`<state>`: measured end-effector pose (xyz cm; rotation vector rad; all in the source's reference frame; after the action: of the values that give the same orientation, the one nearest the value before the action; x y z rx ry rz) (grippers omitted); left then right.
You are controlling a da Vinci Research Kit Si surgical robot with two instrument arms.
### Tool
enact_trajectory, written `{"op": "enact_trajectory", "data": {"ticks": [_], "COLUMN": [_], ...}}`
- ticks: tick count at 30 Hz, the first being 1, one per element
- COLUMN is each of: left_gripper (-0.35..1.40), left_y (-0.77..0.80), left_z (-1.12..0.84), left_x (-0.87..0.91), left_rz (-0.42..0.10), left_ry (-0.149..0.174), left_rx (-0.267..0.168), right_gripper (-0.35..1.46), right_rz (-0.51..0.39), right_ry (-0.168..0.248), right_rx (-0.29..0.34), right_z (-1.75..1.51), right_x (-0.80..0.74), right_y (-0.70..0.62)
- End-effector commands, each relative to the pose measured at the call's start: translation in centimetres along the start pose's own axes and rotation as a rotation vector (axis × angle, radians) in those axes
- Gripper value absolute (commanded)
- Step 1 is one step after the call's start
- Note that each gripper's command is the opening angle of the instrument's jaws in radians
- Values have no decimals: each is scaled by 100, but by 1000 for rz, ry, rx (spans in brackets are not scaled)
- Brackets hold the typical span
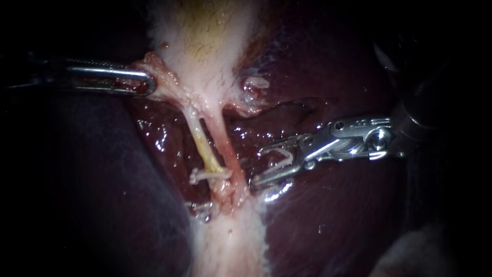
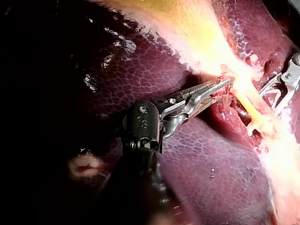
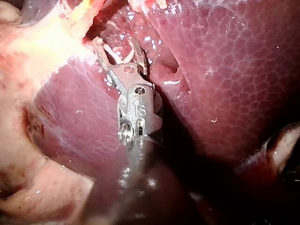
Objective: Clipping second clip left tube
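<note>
Two tubes run down from the pale gallbladder: a yellowish left tube and a pinker right tube. A white clip sits across the left tube low down. My left instrument comes in from the left, its jaws shut on tissue at the gallbladder's neck. My right instrument lies just right of the tubes, apart from them. Its jaws stand wide apart and hold a white clip between them, which also shows in the right wrist view.
Dark red liver surrounds the tubes on both sides, wet and shiny. A pale band of tissue continues below the tubes. A small whitish stump sits right of the gallbladder's neck.
</note>
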<state>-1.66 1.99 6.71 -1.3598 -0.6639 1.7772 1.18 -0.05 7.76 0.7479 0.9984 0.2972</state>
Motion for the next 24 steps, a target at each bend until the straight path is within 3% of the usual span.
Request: {"op": "enact_trajectory", "data": {"ticks": [1, 10, 24], "left_gripper": [-35, -35, -35], "left_y": [0, 0, -2], "left_z": [0, 0, 0], "left_x": [0, 0, 0], "left_rz": [0, 0, 0], "left_ry": [0, 0, 0], "left_rx": [0, 0, -1], "right_gripper": [45, 46, 46], "right_rz": [0, 3, 9], "right_ry": [0, 3, 24], "right_rx": [0, 10, 12], "right_z": [0, -3, -26], "right_x": [0, 12, 66], "right_y": [-1, -16, -65]}}
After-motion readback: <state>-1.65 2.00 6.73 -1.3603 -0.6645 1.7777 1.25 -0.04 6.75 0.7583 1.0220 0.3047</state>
